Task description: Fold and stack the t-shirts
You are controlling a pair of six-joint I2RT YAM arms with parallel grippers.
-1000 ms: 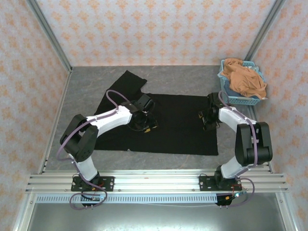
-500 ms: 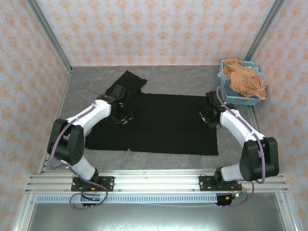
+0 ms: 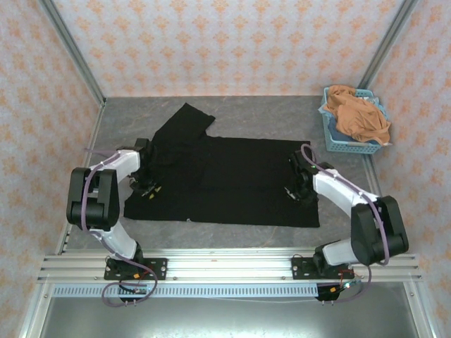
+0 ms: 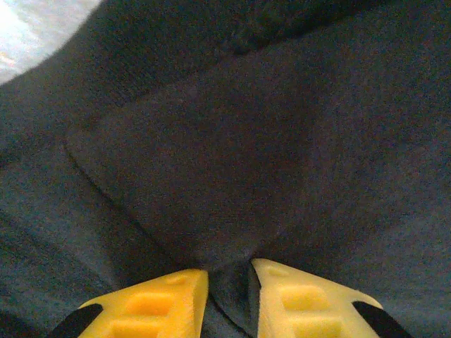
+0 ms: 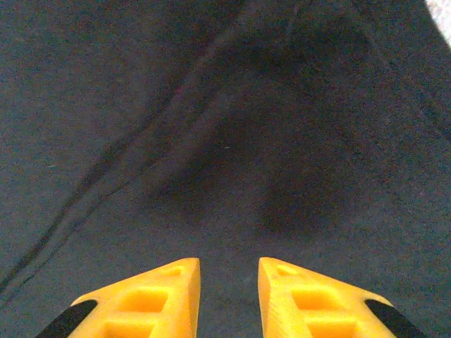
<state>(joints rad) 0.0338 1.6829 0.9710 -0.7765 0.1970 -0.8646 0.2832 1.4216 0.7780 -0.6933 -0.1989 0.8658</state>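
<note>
In the overhead view, I have the left gripper [image 3: 146, 187] at the lower-left edge of the large black fabric t-shirt [image 3: 232, 183]. The left wrist view shows its fingers slightly apart over that cloth. The right gripper [image 3: 292, 189] sits at the shirt's right edge, fingers slightly apart over flat cloth. The shirt lies spread mid-frame on the grey table [image 3: 282, 113]; I judge folding barely begun. At upper right, the crumpled orange-tan t-shirt [image 3: 359, 116] lies in the light-blue plastic lattice basket [image 3: 344, 146], not yet folded or stacked.

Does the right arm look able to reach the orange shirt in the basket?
Probably yes: bare table lies between the right gripper and the open-topped basket holding the orange shirt.
</note>
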